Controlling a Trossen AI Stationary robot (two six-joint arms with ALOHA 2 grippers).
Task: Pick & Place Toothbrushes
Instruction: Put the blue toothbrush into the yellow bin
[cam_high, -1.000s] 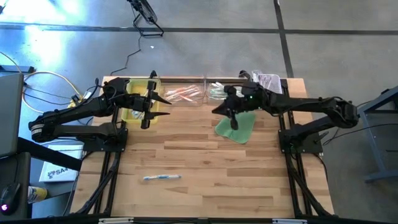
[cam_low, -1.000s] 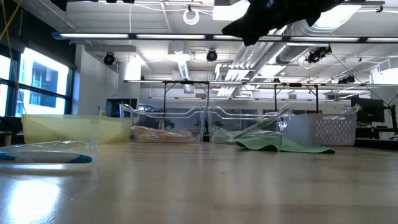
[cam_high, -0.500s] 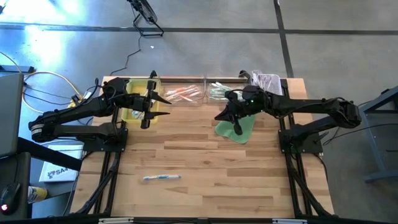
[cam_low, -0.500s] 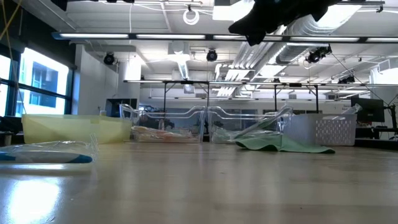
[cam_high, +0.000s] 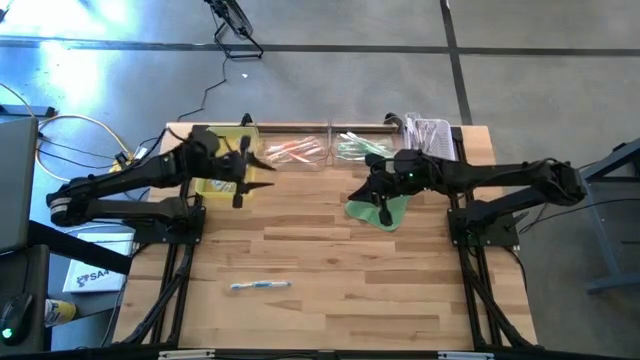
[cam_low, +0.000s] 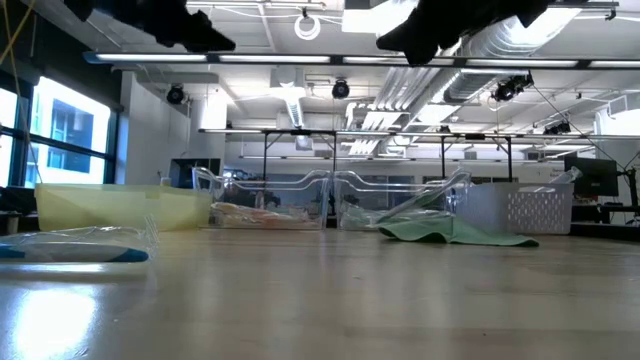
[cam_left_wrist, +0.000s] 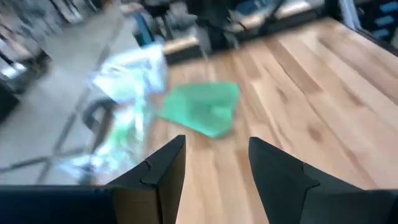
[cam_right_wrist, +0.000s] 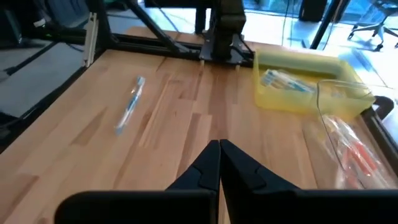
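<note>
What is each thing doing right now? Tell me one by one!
left gripper: jaws open, empty, up above the yellow bin.
right gripper: jaws shut, empty, over the green cloth.
yellow bin: holds wrapped toothbrushes.
loose toothbrush: lying flat on the table, alone.
green cloth: crumpled, lying flat.
clear bins: hold wrapped toothbrushes.

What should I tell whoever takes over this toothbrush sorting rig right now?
Left gripper: open, empty, raised near the yellow bin.
Right gripper: shut, empty, above the green cloth.
Toothbrushes: one blue wrapped toothbrush lies alone on the table's near side; blue ones in the yellow bin; orange ones and green ones in the clear bins at the back.
Done: most appear sorted.
Left: likely the lone blue toothbrush.
</note>
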